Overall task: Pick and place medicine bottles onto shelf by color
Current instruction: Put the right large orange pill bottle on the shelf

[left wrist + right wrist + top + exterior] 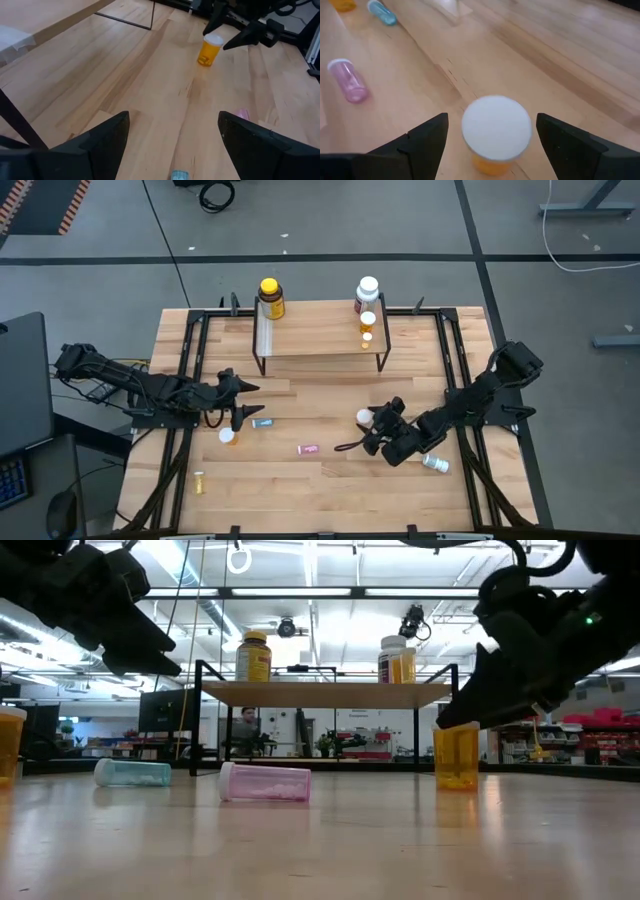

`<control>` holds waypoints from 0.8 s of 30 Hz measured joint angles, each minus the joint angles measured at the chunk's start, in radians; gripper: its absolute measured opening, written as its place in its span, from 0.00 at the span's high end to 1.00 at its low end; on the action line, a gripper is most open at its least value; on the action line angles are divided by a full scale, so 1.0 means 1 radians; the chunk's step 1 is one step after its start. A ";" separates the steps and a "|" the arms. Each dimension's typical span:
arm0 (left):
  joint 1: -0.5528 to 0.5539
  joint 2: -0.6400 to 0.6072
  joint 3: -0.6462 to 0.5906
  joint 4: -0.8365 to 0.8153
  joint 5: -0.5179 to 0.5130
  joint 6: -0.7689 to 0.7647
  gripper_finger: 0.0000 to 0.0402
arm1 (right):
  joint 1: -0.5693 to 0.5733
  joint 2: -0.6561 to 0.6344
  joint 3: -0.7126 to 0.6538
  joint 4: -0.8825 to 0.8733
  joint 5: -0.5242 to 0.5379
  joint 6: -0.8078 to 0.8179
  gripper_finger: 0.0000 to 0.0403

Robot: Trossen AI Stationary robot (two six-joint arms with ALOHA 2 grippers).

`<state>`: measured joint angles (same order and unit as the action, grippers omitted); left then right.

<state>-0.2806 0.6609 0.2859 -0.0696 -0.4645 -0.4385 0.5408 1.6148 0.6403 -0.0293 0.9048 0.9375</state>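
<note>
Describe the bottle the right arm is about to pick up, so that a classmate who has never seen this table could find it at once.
Start at the shelf at the table's far edge, then come forward and right to the right end effector. Between its open fingers stands an orange vial with a white cap. Unlike the pink vial and teal vial lying on their sides nearby, it stands upright.

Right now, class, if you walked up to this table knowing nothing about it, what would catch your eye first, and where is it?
First, the right gripper, fingers open on either side of an upright orange white-capped vial at the table's right-centre. Next, the shelf at the back, with a big yellow bottle on its left end and a big white bottle on its right. A pink vial lies on its side mid-table.
</note>
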 joint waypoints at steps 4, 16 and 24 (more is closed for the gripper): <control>0.000 0.000 0.000 0.000 -0.009 -0.002 0.22 | -0.015 0.005 0.000 0.004 0.005 -0.006 0.23; 0.000 0.000 0.000 0.000 -0.014 -0.004 0.22 | -0.022 0.004 0.000 0.047 -0.049 -0.024 0.26; 0.000 0.000 0.000 -0.001 -0.014 -0.004 0.22 | -0.022 0.004 0.000 0.042 -0.106 -0.024 0.37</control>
<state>-0.2810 0.6609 0.2859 -0.0704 -0.4784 -0.4429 0.5186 1.6192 0.6407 0.0132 0.7993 0.9138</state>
